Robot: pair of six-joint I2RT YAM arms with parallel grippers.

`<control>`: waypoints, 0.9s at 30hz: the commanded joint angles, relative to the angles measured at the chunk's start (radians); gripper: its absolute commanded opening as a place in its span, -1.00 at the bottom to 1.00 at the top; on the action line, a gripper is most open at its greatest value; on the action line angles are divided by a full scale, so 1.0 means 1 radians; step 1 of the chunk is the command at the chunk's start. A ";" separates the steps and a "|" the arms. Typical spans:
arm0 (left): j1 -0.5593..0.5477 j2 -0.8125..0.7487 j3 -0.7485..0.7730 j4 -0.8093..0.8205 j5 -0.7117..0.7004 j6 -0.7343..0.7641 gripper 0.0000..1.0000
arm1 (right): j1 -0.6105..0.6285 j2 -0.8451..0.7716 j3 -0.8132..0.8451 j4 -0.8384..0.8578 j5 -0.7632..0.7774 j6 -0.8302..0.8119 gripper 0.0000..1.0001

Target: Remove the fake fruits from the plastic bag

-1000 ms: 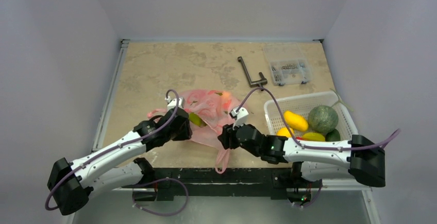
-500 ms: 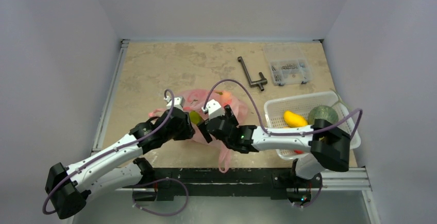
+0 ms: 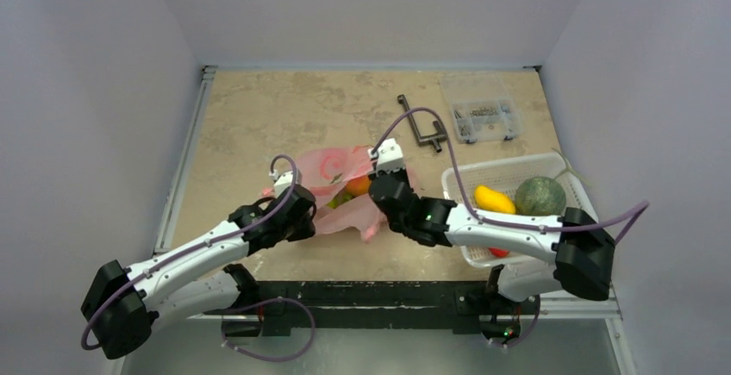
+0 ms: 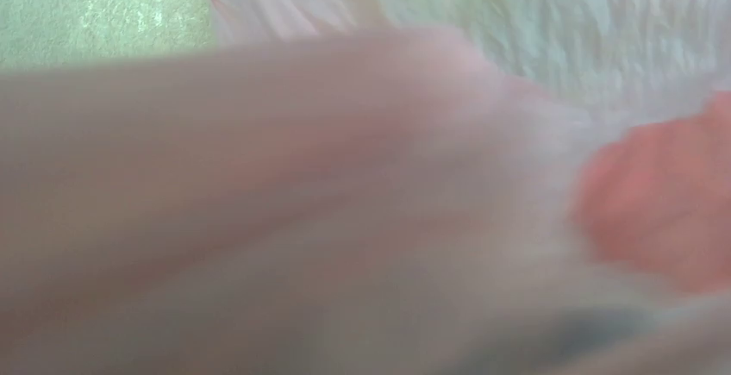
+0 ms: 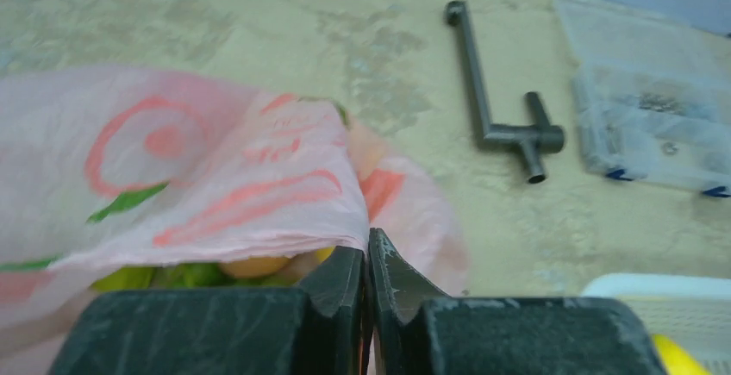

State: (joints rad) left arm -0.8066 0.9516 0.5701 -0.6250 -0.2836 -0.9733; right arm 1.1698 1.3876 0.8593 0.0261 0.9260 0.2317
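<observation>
Left hand [image 3: 307, 213] is shoved into the left side of the pink bag [image 3: 338, 168]. Its wrist cam shows only blurry film, so I can't tell if it's gripping. The bag sits mid table [image 3: 259, 116], toward the near edge, with an orange fruit [image 3: 358, 187] inside. Right hand [image 5: 369, 259] is pinched tight on the film. The melon [image 3: 540, 196] is in the basket [image 3: 500, 166] by the right edge.

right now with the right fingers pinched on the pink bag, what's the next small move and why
Probably raise the right gripper a little, drawing the plastic bag edge up and back. Its fingers are shut on the film, and an orange fruit and green ones show under that edge.
</observation>
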 commanded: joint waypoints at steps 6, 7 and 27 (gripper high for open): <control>0.005 -0.010 -0.003 -0.001 -0.020 0.001 -0.57 | -0.160 -0.070 0.069 0.016 -0.076 -0.152 -1.00; 0.006 -0.011 0.004 0.012 0.002 0.022 -0.57 | -0.161 -0.061 0.098 -0.040 -0.120 -0.139 -0.94; 0.006 -0.204 0.439 -0.308 0.373 0.391 0.64 | -0.087 -0.241 0.265 -0.305 -0.727 0.158 0.66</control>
State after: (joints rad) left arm -0.8051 0.7891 0.8379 -0.7582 0.0326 -0.7147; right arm 1.0855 1.1801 1.0828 -0.3569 0.3210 0.3222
